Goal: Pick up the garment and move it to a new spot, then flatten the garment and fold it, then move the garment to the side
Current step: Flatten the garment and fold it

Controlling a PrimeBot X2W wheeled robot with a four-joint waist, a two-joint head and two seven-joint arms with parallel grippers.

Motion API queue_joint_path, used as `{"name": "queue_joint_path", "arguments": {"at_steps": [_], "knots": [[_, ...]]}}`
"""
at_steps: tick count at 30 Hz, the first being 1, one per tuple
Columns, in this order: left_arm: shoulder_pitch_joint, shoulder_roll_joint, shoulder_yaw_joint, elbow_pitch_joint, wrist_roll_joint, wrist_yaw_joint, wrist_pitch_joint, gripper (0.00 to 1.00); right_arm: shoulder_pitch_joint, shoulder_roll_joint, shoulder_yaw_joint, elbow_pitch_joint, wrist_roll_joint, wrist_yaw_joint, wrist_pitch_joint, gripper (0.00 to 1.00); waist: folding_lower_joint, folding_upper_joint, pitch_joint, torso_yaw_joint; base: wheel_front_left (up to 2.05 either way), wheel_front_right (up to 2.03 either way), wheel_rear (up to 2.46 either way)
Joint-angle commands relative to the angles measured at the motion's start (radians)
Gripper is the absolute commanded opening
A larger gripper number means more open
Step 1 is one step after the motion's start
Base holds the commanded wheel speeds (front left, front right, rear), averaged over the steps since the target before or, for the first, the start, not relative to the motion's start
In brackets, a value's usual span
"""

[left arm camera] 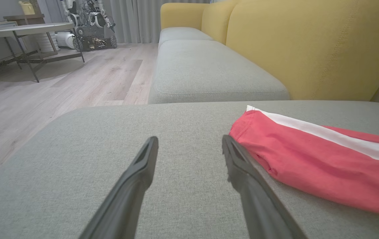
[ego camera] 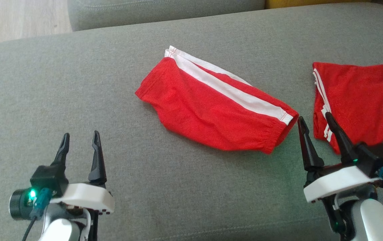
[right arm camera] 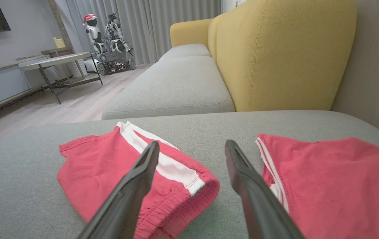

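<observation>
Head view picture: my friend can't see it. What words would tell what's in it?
A red garment with a white stripe lies on a grey cushion, with a second red garment at the right. The left gripper and right gripper are open and empty.

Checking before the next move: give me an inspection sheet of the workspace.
Surface: grey fabric cushion, flat.
Job's things: red shorts with broad white stripe, folded, mid-cushion.
Clutter: second red garment with thin white stripes, at right.
Pincers: left pincer open over bare cushion; right pincer open, tips by the gap between the garments, holding nothing.
Cables: black cable at left wrist.
Surroundings: yellow sofa back, wooden floor, light table, another robot by grey curtains.
</observation>
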State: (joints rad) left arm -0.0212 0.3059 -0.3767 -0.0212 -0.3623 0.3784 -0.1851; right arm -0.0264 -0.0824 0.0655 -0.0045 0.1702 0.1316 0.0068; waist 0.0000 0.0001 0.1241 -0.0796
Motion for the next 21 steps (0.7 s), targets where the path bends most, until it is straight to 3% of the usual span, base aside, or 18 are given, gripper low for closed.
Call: {"name": "queue_joint_path", "arguments": {"at_steps": [1, 12, 21], "knots": [[-0.022, 0.021, 0.035, -0.034, 0.008, 0.004, -0.002, 1.00, -0.012, -0.005, 0.019, -0.038, -0.010, -0.001, 0.000, 1.00, 0.0000, -0.0001, 0.000, 0.000, 0.00, 0.00, 0.00], [-0.072, 0.023, 0.019, -0.005, -0.003, -0.032, -0.007, 1.00, -0.018, -0.001, 0.010, -0.051, -0.010, -0.001, 0.009, 1.00, 0.0000, -0.0001, 0.026, 0.001, 0.00, 0.00, 0.00], [-0.358, -0.026, -0.043, 0.158, -0.031, -0.177, 0.028, 1.00, -0.050, 0.005, 0.001, -0.066, -0.008, -0.001, 0.012, 1.00, 0.0000, -0.0001, 0.097, -0.006, 0.00, 0.00, 0.00]]}}
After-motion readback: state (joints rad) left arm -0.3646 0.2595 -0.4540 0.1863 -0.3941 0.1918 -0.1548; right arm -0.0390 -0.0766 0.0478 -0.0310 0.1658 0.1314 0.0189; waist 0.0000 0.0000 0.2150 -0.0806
